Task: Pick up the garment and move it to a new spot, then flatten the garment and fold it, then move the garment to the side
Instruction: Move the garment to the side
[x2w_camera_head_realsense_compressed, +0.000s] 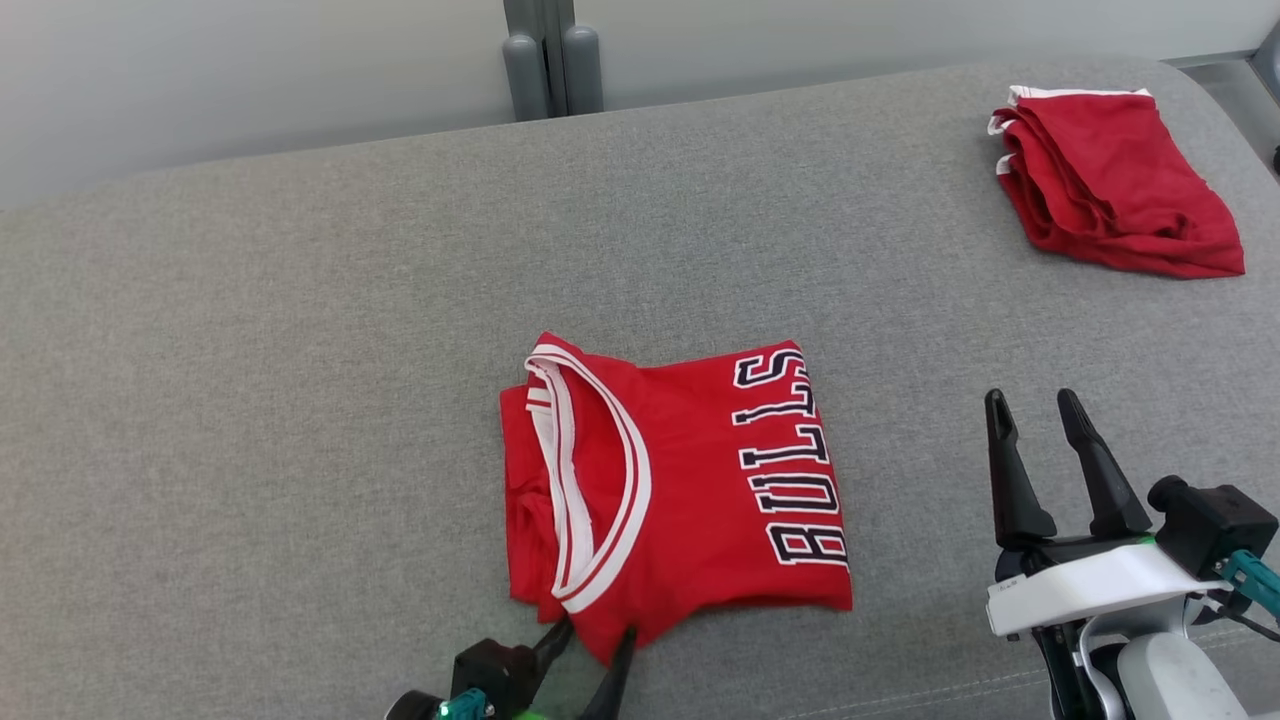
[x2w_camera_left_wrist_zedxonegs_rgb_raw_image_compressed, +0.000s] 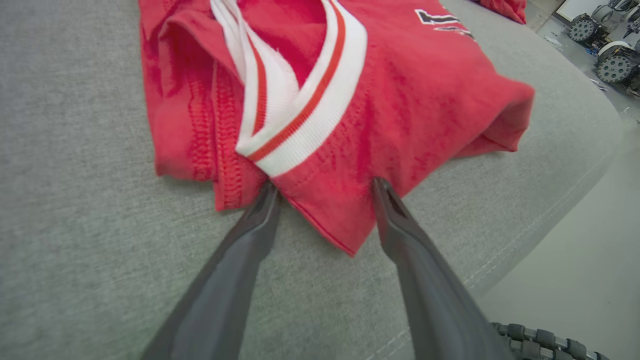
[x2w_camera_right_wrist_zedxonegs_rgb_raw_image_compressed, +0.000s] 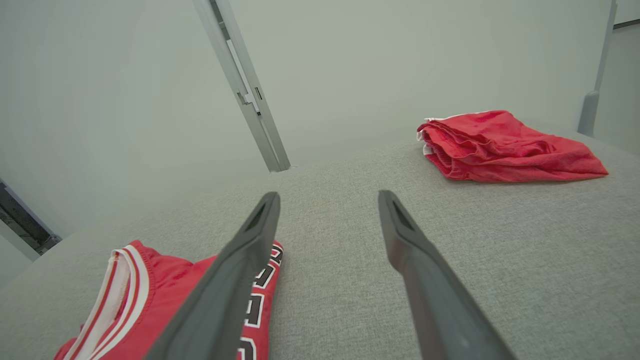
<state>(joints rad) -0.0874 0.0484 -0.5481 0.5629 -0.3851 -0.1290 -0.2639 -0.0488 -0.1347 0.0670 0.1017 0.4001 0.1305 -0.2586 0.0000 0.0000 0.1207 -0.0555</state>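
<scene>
I judge the folding nearly finished. The red basketball jersey with white-and-red striped trim and black-and-white "BULLS" lettering (x2w_camera_head_realsense_compressed: 680, 480) lies as a compact rectangle in the middle of the grey fabric-covered surface (x2w_camera_head_realsense_compressed: 250, 400), collar on the left and lettering along the right edge. It sits fairly flat, though the layers on the collar side are a little bunched and one corner juts toward me at the near hem.

What is left, as I read it, is tidying that corner, then the last step of carrying the bundle off to the side. My left gripper (x2w_camera_left_wrist_zedxonegs_rgb_raw_image_compressed: 325, 184) is set up for the tidying: its two dark fingers are spread wide, tips at the near hem, with that jutting corner lying between them. Nothing is pinched yet.

My right gripper (x2w_camera_head_realsense_compressed: 1030, 396) hovers to the right of the jersey, well apart from it, jaws parted and holding nothing.

A second red garment with white trim (x2w_camera_head_realsense_compressed: 1110, 180) lies loosely folded at the far right corner of the surface, which suggests to me where finished pieces go.
</scene>
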